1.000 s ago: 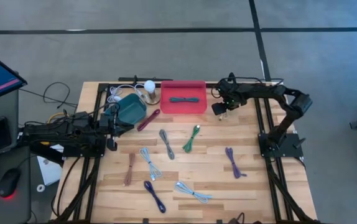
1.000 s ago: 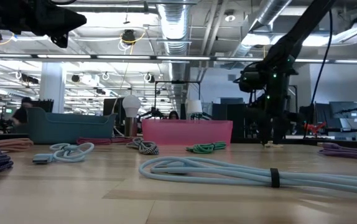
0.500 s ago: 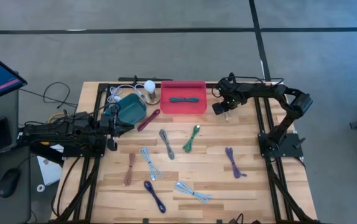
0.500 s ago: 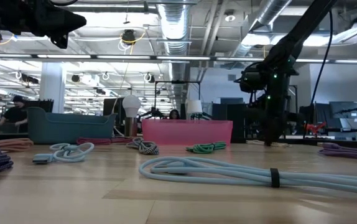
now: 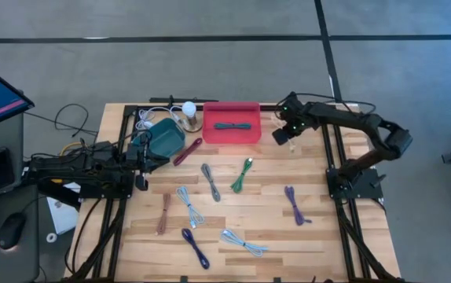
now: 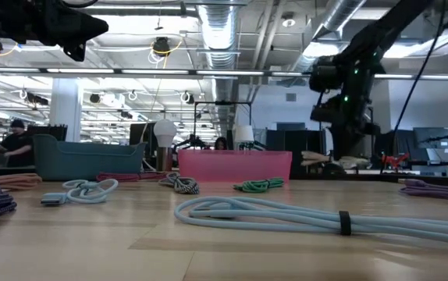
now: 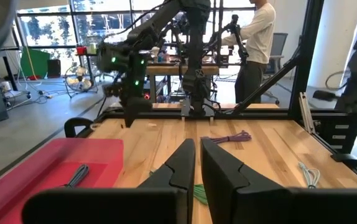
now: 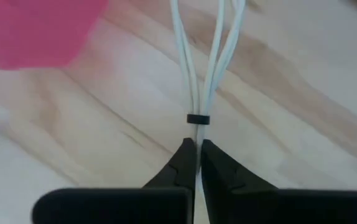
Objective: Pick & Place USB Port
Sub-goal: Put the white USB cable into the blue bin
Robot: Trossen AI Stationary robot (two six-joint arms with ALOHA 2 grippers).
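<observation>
Overhead and table-level cameras share the red tray [image 5: 231,123]; right wrist camera looks close.

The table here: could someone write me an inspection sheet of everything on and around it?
Surface: wooden table, slatted top.
Job's things: pink tray holds one dark cable; teal bin beside it.
Clutter: white bulb behind the trays.
Grippers: right gripper shut on white cable; left gripper shut, waiting at table's left.
Cables: bundled cables loose on the boards, green, purple.
Surroundings: person beyond the table.

White cable's [image 8: 204,74] upper loops beyond the frame edge
</observation>
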